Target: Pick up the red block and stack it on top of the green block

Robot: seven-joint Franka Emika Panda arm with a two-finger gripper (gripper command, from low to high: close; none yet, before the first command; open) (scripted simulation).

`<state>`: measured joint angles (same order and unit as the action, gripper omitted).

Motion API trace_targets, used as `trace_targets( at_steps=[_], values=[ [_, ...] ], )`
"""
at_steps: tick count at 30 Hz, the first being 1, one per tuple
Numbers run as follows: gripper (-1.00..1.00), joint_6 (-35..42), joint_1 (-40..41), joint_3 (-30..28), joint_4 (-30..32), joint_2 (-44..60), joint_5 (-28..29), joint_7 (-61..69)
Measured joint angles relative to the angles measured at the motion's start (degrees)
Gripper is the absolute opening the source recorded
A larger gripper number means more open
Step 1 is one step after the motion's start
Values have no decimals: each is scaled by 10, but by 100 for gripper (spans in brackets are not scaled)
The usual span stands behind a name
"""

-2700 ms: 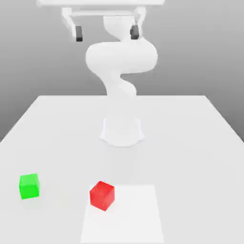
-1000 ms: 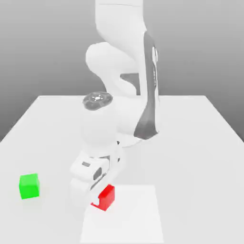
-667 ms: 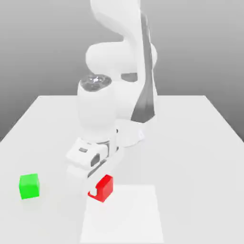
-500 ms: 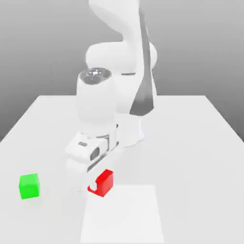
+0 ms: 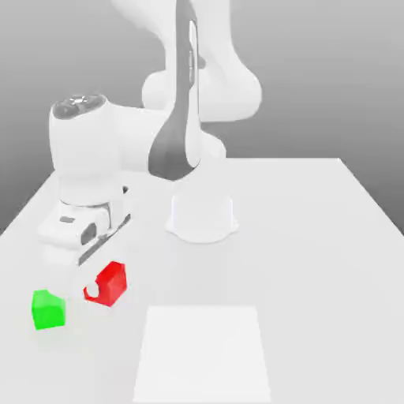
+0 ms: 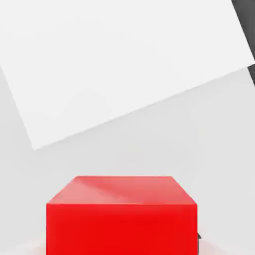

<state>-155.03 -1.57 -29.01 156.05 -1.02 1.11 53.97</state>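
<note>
The red block [image 5: 109,283] hangs off the table, held by my gripper [image 5: 101,286], which is shut on it below the white hand. It sits just to the exterior view's right of the green block [image 5: 47,309] and slightly higher. The green block rests on the table near the front at the exterior view's left. In the hand view the red block [image 6: 122,214] looms close, with the table a little way beneath it.
A brighter white square patch [image 5: 203,353] marks the table at the front centre. The arm's round base [image 5: 202,217] stands mid-table. The table edge [image 5: 24,205] runs close on the exterior view's left.
The gripper came down from high above, shut on the red block, lifted it and carried it toward the exterior view's left, close to the green block. The green block has stayed put.
</note>
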Motion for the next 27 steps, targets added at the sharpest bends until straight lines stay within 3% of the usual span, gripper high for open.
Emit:
trace_targets(
  at_steps=[11, 23, 24, 27],
  values=[
    [-100, 33, 114, -38, -39, 4, -4, 251],
    [-100, -53, 141, 29, -47, 113, -148, 363],
    [100, -61, 148, 39, -47, 125, -163, 374],
    [100, -61, 148, 39, -47, 125, -163, 374]
  ],
)
